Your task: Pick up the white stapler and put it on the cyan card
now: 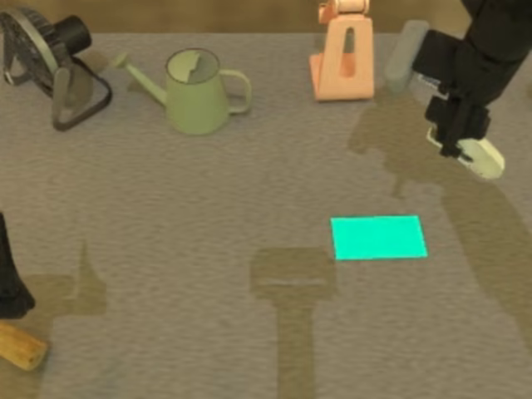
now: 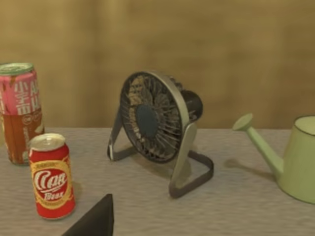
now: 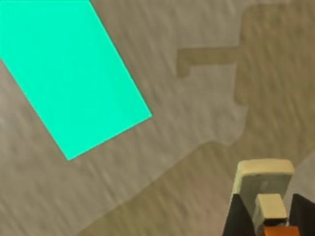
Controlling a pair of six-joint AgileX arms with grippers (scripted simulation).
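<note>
My right gripper (image 1: pixel 467 150) is shut on the white stapler (image 1: pixel 487 160), holding it up off the table at the right, farther back than the cyan card (image 1: pixel 379 238) and to its right. In the right wrist view the stapler's pale end (image 3: pixel 264 183) sticks out between the dark fingers (image 3: pixel 237 219), and the cyan card (image 3: pixel 64 73) lies flat on the table some way ahead, with nothing on it. My left arm (image 1: pixel 10 287) is parked at the left edge; only one dark fingertip (image 2: pixel 96 221) shows in its wrist view.
Along the back stand a black desk fan (image 1: pixel 46 58), a pale green watering can (image 1: pixel 198 91) and a peach-coloured stand (image 1: pixel 342 62). A wooden handle (image 1: pixel 21 347) lies front left. A red can (image 2: pixel 51 176) and a pink can (image 2: pixel 19 110) stand beside the fan.
</note>
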